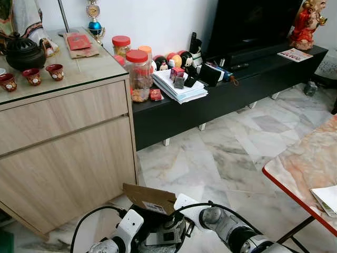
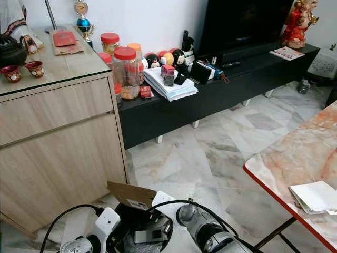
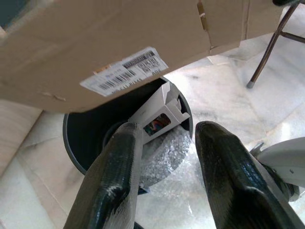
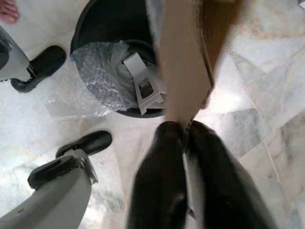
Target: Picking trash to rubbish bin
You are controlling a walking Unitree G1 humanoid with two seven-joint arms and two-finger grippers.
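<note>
**Cardboard over bin, right gripper clamped on it**

Right gripper (image 4: 186,131): two black fingers pinched together on the edge of a flat brown cardboard sheet with a white barcode label (image 1: 150,198). The sheet runs away from the fingertips and hangs over the round black plastic rubbish bin (image 4: 88,21), covering part of its mouth.

Left gripper (image 3: 167,143): fingers spread apart, nothing between them. It hovers beside the bin rim, just under the labelled face of the cardboard (image 3: 105,43).

Inside the bin, just past both grippers' fingertips: a small white printed carton (image 3: 162,112) lying tilted, on a crumpled sheet of clear bubble wrap (image 4: 97,78). The wrap spills over the rim onto the white marble floor (image 1: 231,158).

Beyond the grippers, to the robot's left: light wood cabinet with a glass top (image 1: 63,137), carrying a dark teapot (image 1: 23,52) and small red cups (image 1: 32,75). Straight ahead: low black TV bench (image 1: 247,84) with red-lidded clear jars (image 1: 139,74) and a stack of white papers (image 1: 179,87). To the right: marble-pattern table with red edge (image 1: 308,163).
</note>
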